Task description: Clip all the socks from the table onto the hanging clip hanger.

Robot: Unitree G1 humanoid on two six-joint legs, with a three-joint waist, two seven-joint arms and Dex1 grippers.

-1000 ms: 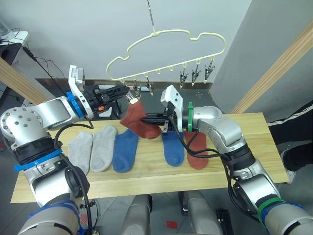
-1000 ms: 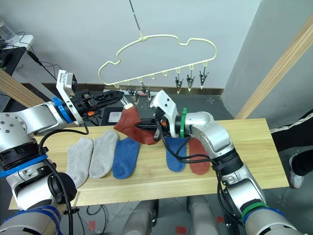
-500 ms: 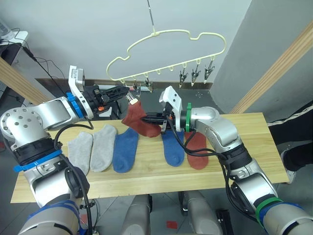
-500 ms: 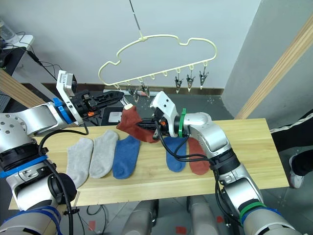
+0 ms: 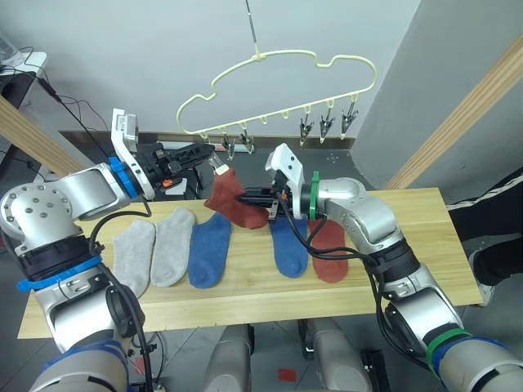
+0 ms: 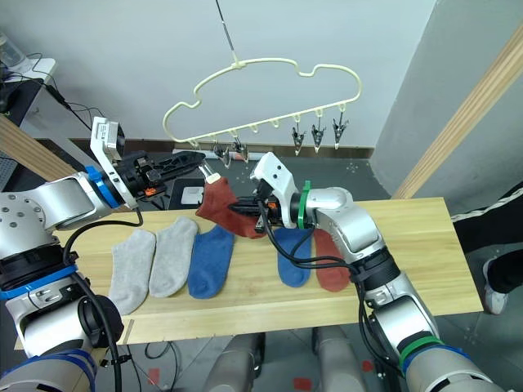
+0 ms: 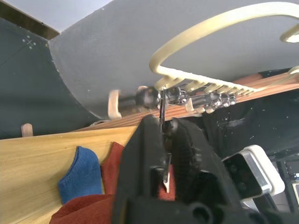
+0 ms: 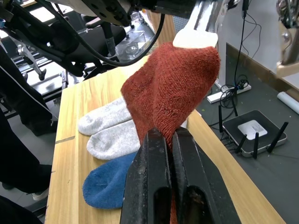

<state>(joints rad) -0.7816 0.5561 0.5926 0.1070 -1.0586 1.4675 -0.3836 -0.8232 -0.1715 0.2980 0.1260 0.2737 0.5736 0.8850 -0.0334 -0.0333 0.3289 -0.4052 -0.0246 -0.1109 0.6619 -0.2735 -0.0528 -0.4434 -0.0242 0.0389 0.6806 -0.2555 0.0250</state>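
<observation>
The cream clip hanger (image 5: 278, 90) hangs above the table (image 5: 409, 278). My left gripper (image 5: 209, 154) is shut on the clip (image 5: 219, 166) at the hanger's left end. Just below it, my right gripper (image 5: 245, 198) is shut on a rust red sock (image 5: 231, 200), held up with its cuff at that clip. In the right wrist view the sock (image 8: 170, 88) rises from between the fingers. On the table lie two grey socks (image 5: 135, 251) (image 5: 173, 243), two blue socks (image 5: 211, 249) (image 5: 289, 243) and another rust red sock (image 5: 329, 251).
Slanted wooden poles stand at the left (image 5: 33, 135) and the right (image 5: 466, 122) of the table. Several free metal clips (image 5: 327, 126) hang along the hanger's bar. A person's dark trouser leg (image 5: 494, 220) is beyond the table's right end. Cables lie on the floor behind.
The right gripper still holds the red sock up at the clip. The left gripper stays on the clip while its arm has shifted a little to the left.
</observation>
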